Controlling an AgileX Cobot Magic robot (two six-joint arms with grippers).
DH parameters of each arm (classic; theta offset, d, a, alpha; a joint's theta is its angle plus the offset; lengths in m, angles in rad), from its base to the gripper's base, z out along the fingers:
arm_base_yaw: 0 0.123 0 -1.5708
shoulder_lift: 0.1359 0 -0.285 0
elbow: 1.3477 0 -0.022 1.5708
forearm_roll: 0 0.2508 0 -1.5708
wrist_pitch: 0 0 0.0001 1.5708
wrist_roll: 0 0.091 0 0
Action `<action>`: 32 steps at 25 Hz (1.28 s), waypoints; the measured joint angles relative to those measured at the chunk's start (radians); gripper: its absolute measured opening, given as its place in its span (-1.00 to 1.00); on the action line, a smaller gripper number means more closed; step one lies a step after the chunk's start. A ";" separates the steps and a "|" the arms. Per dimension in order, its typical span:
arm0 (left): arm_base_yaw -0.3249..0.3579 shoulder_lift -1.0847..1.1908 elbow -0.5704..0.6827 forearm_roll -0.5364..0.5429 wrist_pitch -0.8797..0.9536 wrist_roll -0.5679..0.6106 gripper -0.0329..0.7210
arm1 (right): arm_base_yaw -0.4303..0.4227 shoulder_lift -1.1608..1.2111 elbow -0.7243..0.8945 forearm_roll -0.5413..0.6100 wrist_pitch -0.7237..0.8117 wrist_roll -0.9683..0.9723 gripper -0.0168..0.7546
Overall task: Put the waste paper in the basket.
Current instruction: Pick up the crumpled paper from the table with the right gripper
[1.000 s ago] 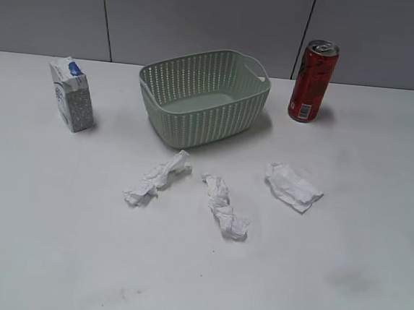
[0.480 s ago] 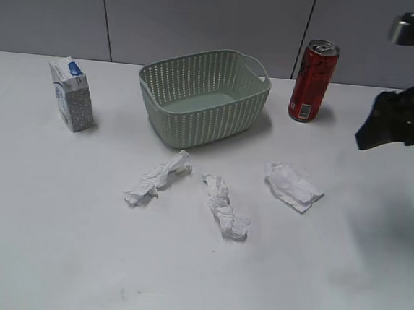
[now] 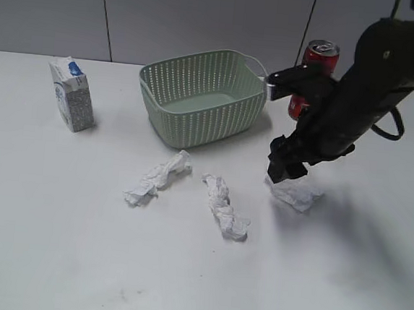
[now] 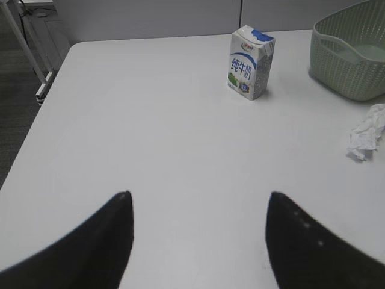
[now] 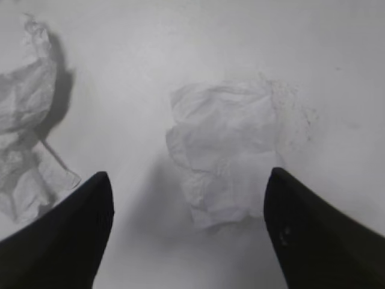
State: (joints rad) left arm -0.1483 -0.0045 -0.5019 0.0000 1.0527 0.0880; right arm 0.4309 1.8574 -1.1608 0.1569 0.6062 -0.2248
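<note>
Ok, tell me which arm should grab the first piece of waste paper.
Right. The right gripper hangs open directly above the rightmost waste paper, jaws straddling it. The left gripper sits far back, well short of the milk carton.

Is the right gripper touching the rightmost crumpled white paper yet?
Apart. Right wrist view: right gripper open, fingertips flanking the crumpled white paper with bare table between.

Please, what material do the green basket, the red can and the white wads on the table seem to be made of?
Basket: likely moulded plastic, matte pale green, with a regular perforated weave pattern.
Can: probably metal, glossy red with a silver top rim.
Wads: thin tissue-like paper, matte white, full of soft creases.
</note>
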 joint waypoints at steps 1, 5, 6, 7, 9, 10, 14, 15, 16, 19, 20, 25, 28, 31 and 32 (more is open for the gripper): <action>0.000 0.000 0.000 0.000 0.000 0.000 0.49 | 0.003 0.024 0.000 -0.017 -0.016 0.008 0.57; 0.000 0.000 0.000 0.000 0.000 0.000 0.49 | 0.008 0.106 0.000 -0.086 -0.071 0.056 0.57; 0.000 0.000 0.000 0.000 0.000 0.000 0.49 | 0.008 0.120 0.000 -0.101 -0.087 0.065 0.57; 0.000 0.000 0.000 0.000 0.000 0.000 0.49 | 0.008 0.135 0.000 -0.108 -0.106 0.067 0.57; 0.000 0.000 0.000 0.000 0.000 0.000 0.49 | 0.008 0.158 0.000 -0.114 -0.147 0.074 0.57; 0.000 0.000 0.000 0.000 0.000 0.000 0.49 | 0.008 0.166 0.000 -0.115 -0.167 0.075 0.57; 0.000 0.000 0.000 0.000 0.000 0.000 0.49 | 0.008 0.198 -0.001 -0.116 -0.213 0.103 0.54; 0.000 0.000 0.000 0.000 0.000 0.000 0.49 | 0.008 0.203 -0.004 -0.116 -0.218 0.109 0.52; 0.000 0.000 0.000 0.000 0.000 0.000 0.49 | 0.008 0.205 -0.005 -0.114 -0.223 0.115 0.48; 0.000 0.000 0.000 0.000 0.000 0.000 0.49 | 0.008 0.213 -0.010 -0.100 -0.225 0.136 0.30; 0.000 0.000 0.000 0.000 0.000 0.000 0.49 | 0.008 0.214 -0.010 -0.092 -0.225 0.141 0.22; 0.000 0.000 0.000 0.000 0.000 0.000 0.49 | 0.009 0.215 -0.010 -0.036 -0.214 0.146 -0.41; 0.000 0.000 0.000 0.000 0.000 0.000 0.49 | 0.009 0.215 -0.010 0.011 -0.208 0.146 -0.79; 0.000 0.000 0.000 0.000 0.000 0.000 0.49 | 0.009 0.214 -0.014 0.059 -0.200 0.146 -0.96; 0.000 0.000 0.000 0.000 0.000 0.000 0.49 | 0.009 0.214 -0.018 0.072 -0.195 0.146 -0.98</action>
State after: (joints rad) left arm -0.1483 -0.0045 -0.5019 0.0000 1.0527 0.0880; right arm 0.4395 2.0712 -1.1787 0.2289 0.4109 -0.0788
